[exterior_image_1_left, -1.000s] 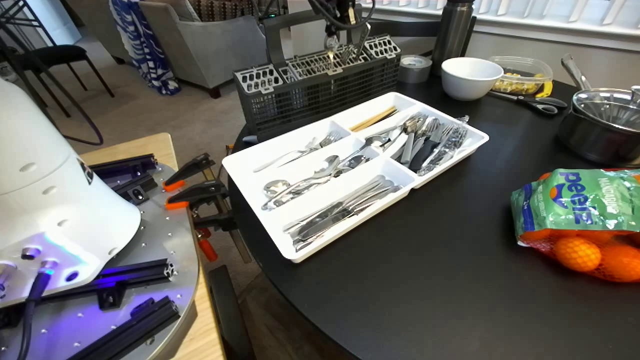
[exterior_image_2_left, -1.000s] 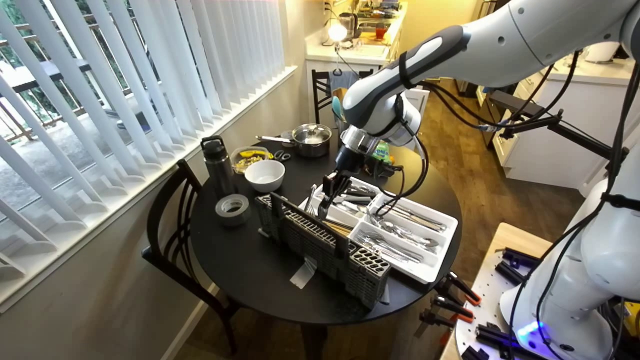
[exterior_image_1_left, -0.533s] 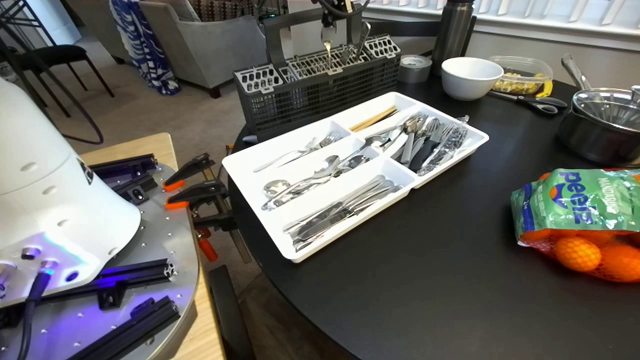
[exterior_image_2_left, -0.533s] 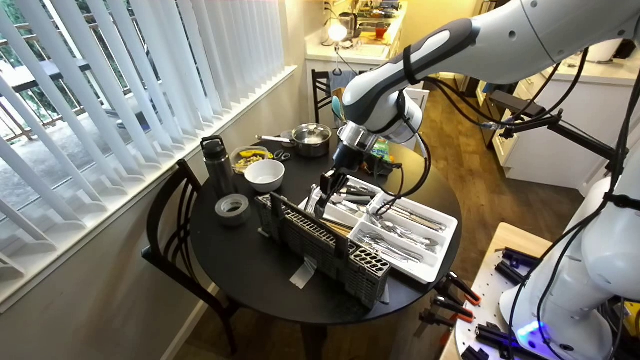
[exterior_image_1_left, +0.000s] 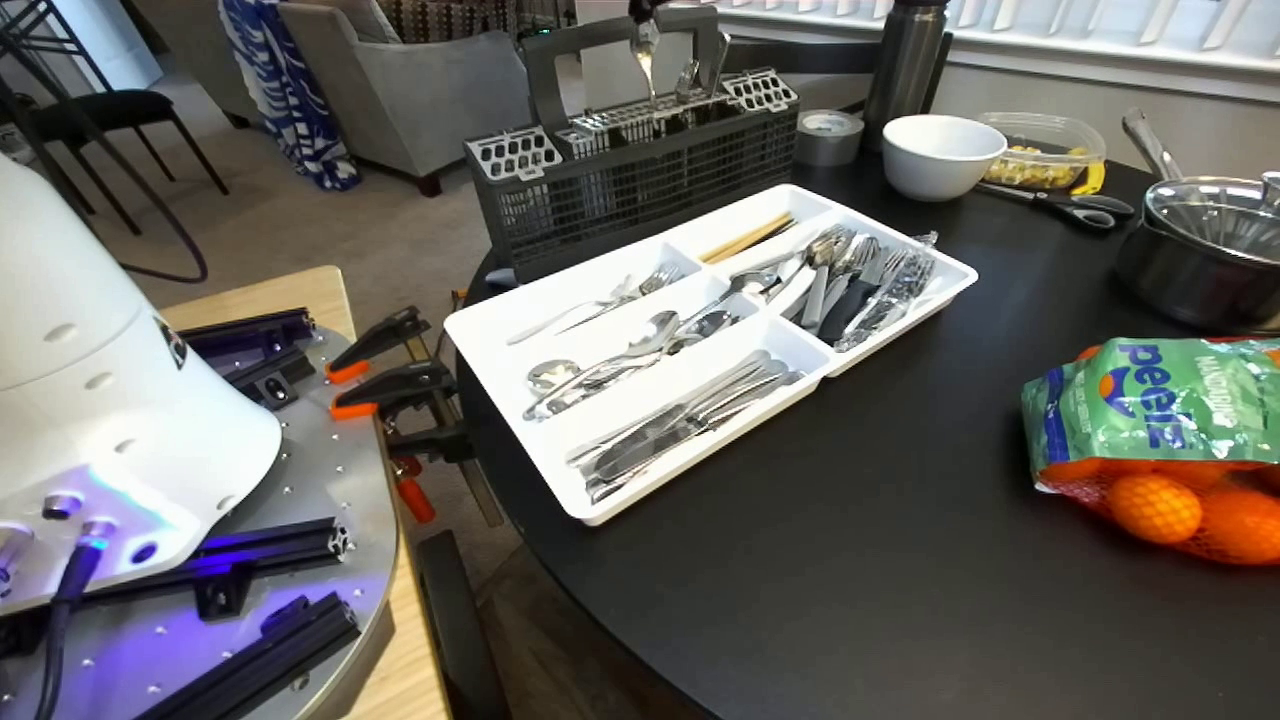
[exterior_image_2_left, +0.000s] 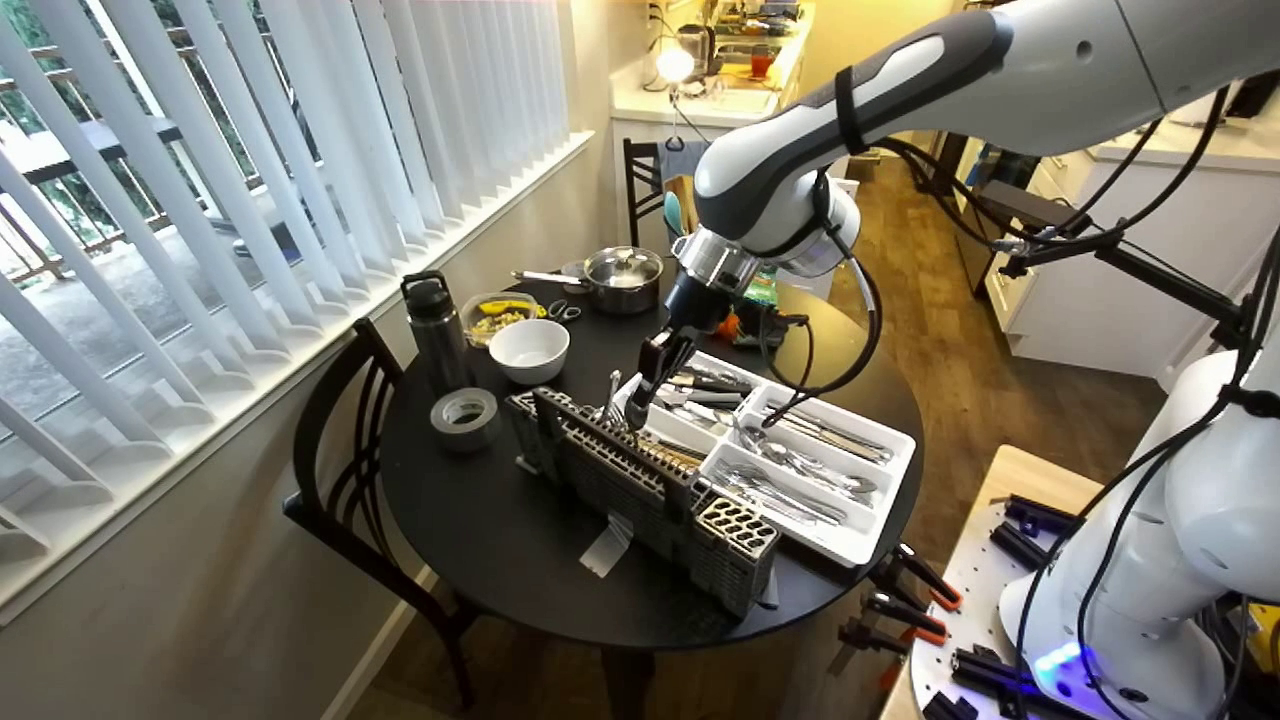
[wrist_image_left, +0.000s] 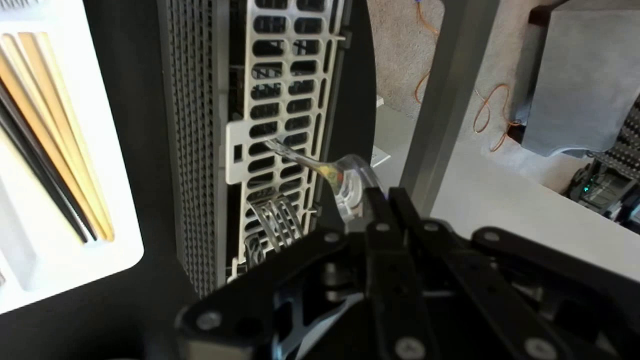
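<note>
Steadily now: the gripper (wrist_image_left: 386, 195) pinches one spoon (wrist_image_left: 326, 170) by its scoop, mid-frame in the wrist view, handle down at the slotted top of one basket (wrist_image_left: 195, 125). I'd travel straight along the handle's line to avoid snagging. In an exterior view I count one tray (exterior_image_1_left: 525, 300), centre; one white bowl (exterior_image_1_left: 940, 160), upper right.

This is the eating area of a home. Below the fingers (wrist_image_left: 381, 227) is a round table (exterior_image_2_left: 480, 520) bearing a cutlery tray (exterior_image_1_left: 485, 325) near them, a bowl (exterior_image_1_left: 935, 165) farther off, then a saucepan (exterior_image_1_left: 1190, 272) and a bag of mandarins (exterior_image_1_left: 1180, 425). A dining chair (exterior_image_2_left: 372, 556) stands at the table's edge, apart from the fingers. Well away from them are window blinds (exterior_image_2_left: 500, 110), a grey armchair (exterior_image_1_left: 440, 100) and a kitchen counter (exterior_image_2_left: 640, 105).
</note>
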